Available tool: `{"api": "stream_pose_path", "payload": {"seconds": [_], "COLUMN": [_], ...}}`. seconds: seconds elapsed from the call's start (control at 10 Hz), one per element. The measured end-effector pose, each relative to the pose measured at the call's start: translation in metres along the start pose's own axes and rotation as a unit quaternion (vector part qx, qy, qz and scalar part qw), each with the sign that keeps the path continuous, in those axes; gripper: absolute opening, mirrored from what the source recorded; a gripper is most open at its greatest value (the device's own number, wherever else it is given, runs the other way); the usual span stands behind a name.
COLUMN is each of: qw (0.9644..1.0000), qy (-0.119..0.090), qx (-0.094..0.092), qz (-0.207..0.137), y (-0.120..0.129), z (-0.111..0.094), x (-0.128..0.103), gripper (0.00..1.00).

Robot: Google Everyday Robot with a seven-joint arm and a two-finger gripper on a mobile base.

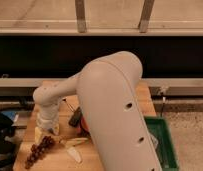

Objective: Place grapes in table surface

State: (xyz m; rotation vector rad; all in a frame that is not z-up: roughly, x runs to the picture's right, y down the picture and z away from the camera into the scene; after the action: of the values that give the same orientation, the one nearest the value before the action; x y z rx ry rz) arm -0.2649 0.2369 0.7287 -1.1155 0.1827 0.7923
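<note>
The robot's white arm [115, 115] fills the middle of the view, its thick upper section running from the near right up and over, then bending down to the left. Under it lies the table surface [145, 97], a light wooden top with plank grain that runs from the far middle to the near left. A green tray [167, 150] sits at the table's right edge, on the near side.

The gripper [46, 127] hangs at the end of the arm over the left part of the table, pointing down and close to the wood. Whether it is open or closed cannot be told from here.

The grapes [39, 150], a long dark red-purple bunch, lie on the table surface at the near left, just on the near side of the gripper, running at a slant toward the near-left corner. To their right lie pale banana pieces [75, 145]. Farther back, a red bowl [84, 124] shows partly behind the arm, with a dark object [75, 117] just to its left.
</note>
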Motion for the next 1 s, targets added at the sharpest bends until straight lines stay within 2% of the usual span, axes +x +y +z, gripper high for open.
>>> {"api": "stream_pose_path", "payload": {"seconds": [0.3,0.7,1.0], "qw": [0.9997,0.9996,0.9989], "qy": [0.006,0.008,0.045], "qx": [-0.021,-0.020,-0.014], "qz": [-0.012,-0.017,-0.006], "y": [0.014,0.012,0.008], "z": [0.015,0.017,0.048], "x": [-0.012,-0.013,-0.019], "gripper": [0.65,0.65,0.63]}}
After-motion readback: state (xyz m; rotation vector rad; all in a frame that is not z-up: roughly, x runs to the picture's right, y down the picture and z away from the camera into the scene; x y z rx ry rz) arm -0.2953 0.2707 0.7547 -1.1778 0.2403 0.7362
